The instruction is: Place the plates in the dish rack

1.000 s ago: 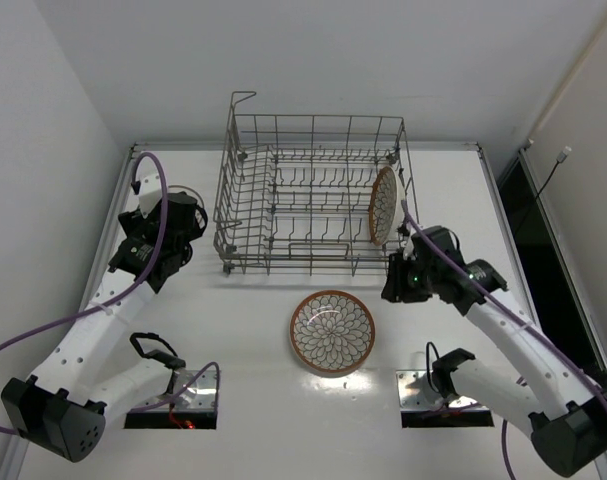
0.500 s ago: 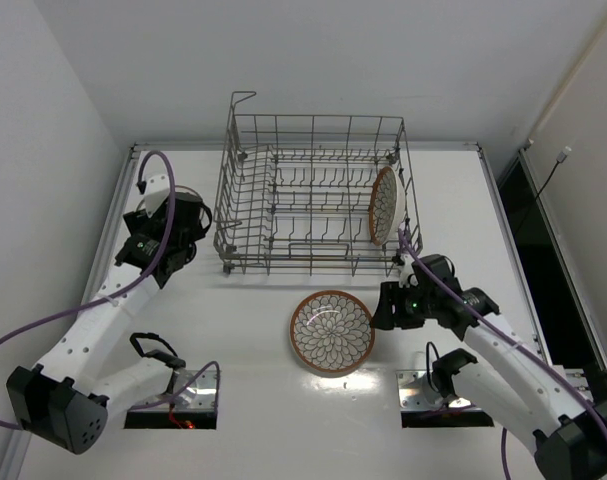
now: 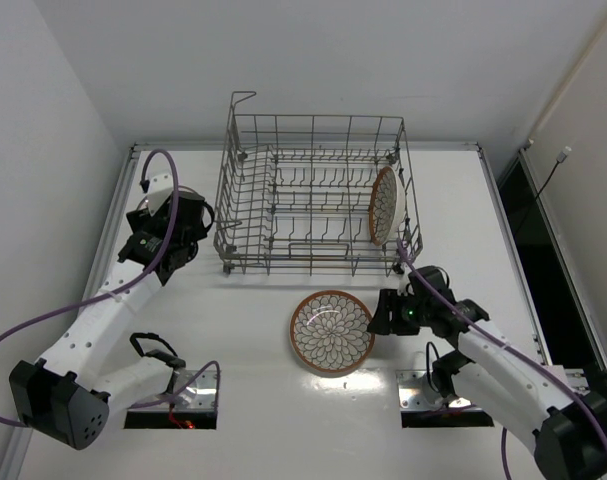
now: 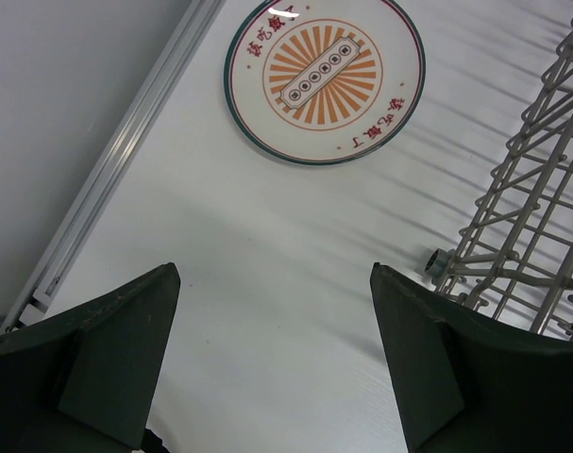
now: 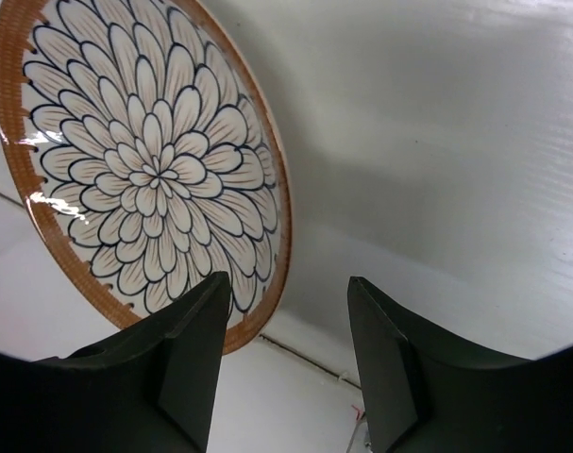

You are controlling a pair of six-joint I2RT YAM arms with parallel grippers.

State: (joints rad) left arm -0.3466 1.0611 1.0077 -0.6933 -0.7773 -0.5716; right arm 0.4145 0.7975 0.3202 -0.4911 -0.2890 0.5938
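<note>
Two claws are in view, both with fingers spread and gripping nothing.

The left claw (image 3: 171, 232) hangs just off the left wall of the rack (image 3: 283, 265). Ahead of it on the table (image 3: 253, 330) lies a round disc (image 4: 324, 80) with an orange sunburst and red lettering. The rack's corner foot is close on its right. A swing to the right from here would likely catch the wire wall and shove the rack, which could topple the plate standing inside.

The right claw (image 3: 383, 312) sits low at the right rim of the flat plate (image 3: 332, 331), which lies just to its left. In the wrist view the rim runs beside one finger; I cannot tell whether they touch. The plate lies flat on a smooth table, so a finger may fail to get under the rim and only push the plate away. A thin pinch on the glazed edge could also slip during the lift.

The rack holds one upright plate (image 3: 384, 205), on edge at its right end, ahead of the right claw. No other dishes show in its rows.
</note>
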